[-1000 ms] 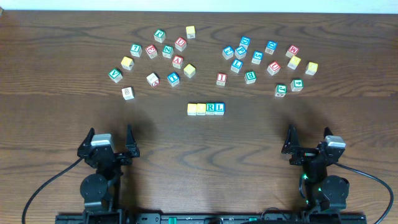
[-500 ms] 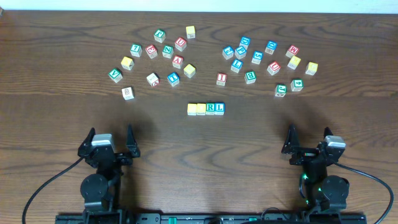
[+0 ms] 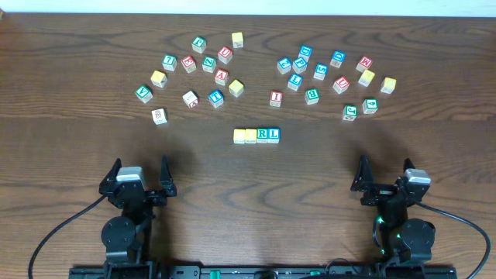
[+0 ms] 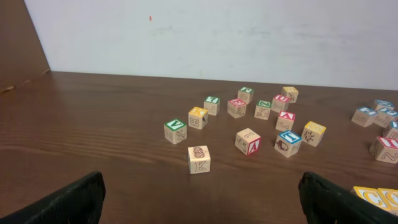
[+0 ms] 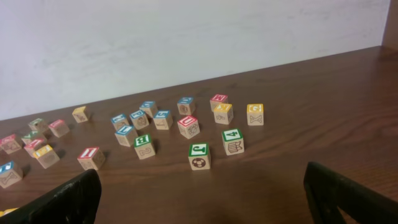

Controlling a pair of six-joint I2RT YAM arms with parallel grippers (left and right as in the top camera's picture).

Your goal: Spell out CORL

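- Left pincer (image 3: 140, 172), right pincer (image 3: 385, 174): near edge of worktop (image 3: 70, 147), jaws apart, empty, parked well clear of cubes; judged rest pose.
- CORL row (image 3: 256, 135): centre, beyond arms; four cubes touching in line so word reads left to right. Yellow pair (image 3: 245, 136), R cube (image 3: 263, 135), L cube (image 3: 274, 134).
- Spare cubes: left cluster (image 3: 198, 74), right cluster (image 3: 325, 77), far side, well apart from row, keeping word distinct.

A dark brown wooden bench (image 3: 256, 186) spreads beneath and ahead of the left hand (image 3: 140, 164) and the right hand (image 3: 385, 166), its grain running side to side. Beyond its far edge, straight ahead of both hands, stands a plain pale wall (image 4: 217, 37) with one tiny red speck (image 4: 150, 18). A brown panel (image 4: 15, 43) rises outboard of the left hand, a second panel (image 5: 390, 22) outboard of the right. The light is soft and even.
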